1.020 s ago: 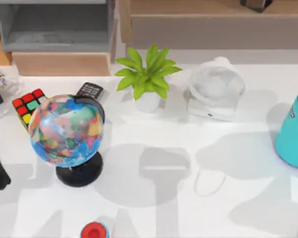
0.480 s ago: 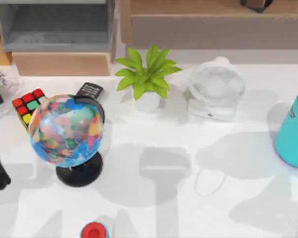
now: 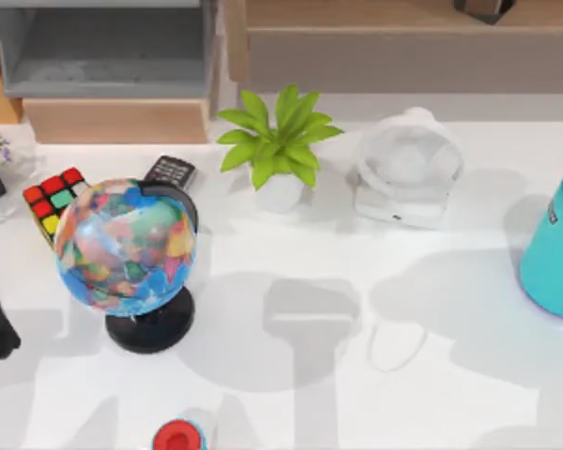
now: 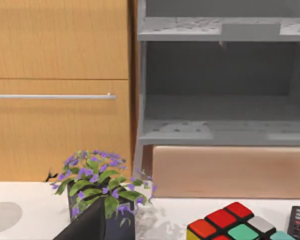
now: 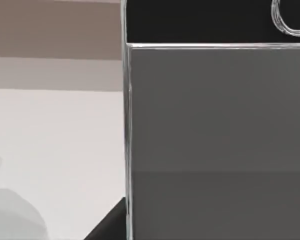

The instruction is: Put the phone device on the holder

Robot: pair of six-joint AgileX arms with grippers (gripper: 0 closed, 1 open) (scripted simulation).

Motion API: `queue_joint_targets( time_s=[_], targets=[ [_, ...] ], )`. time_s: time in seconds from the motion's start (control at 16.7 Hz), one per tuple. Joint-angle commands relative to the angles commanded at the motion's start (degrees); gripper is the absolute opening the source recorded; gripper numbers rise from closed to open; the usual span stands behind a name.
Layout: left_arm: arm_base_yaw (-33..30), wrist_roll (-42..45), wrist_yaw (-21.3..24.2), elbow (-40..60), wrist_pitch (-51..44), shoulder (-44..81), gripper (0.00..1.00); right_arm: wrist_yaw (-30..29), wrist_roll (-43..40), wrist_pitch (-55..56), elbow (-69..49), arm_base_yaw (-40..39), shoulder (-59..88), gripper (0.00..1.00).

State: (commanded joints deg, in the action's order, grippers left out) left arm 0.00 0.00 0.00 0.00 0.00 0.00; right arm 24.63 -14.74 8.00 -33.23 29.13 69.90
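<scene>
- the phone (image 5: 215, 140) looms close before the right wrist camera — grey glass, black bezel, thin silver edge; its spot on the surface (image 3: 291, 375) i cannot tell.
- likely stiff, light, slippery, fragile glass — best held across the long silver edges.
- either pincer's state: cannot tell.
- globe (image 3: 125, 246) sits at nine o'clock.

White table (image 3: 375, 394) crossed by soft grey shadows. Behind it are seen a grey open shelf unit (image 3: 103, 47), wooden cabinet (image 4: 60, 85) with silver rail (image 4: 52, 96).
</scene>
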Motion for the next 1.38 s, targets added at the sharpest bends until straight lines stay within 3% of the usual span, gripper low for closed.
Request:
queue_joint_targets(
  time_s=[0.42, 1.2, 1.38],
  targets=[
    [0.0, 0.0, 0.0, 0.0, 0.0, 0.0, 1.0, -0.1, 1.8, 3.4, 0.5, -0.2, 2.6, 0.0],
    [0.0, 0.0, 0.0, 0.0, 0.0, 0.0, 1.0, -0.1, 1.8, 3.4, 0.5, -0.2, 2.6, 0.98],
    [0.0, 0.0, 0.0, 0.0, 0.0, 0.0, 1.0, -0.1, 1.8, 3.4, 0.5, -0.2, 2.6, 1.0]
  ],
)
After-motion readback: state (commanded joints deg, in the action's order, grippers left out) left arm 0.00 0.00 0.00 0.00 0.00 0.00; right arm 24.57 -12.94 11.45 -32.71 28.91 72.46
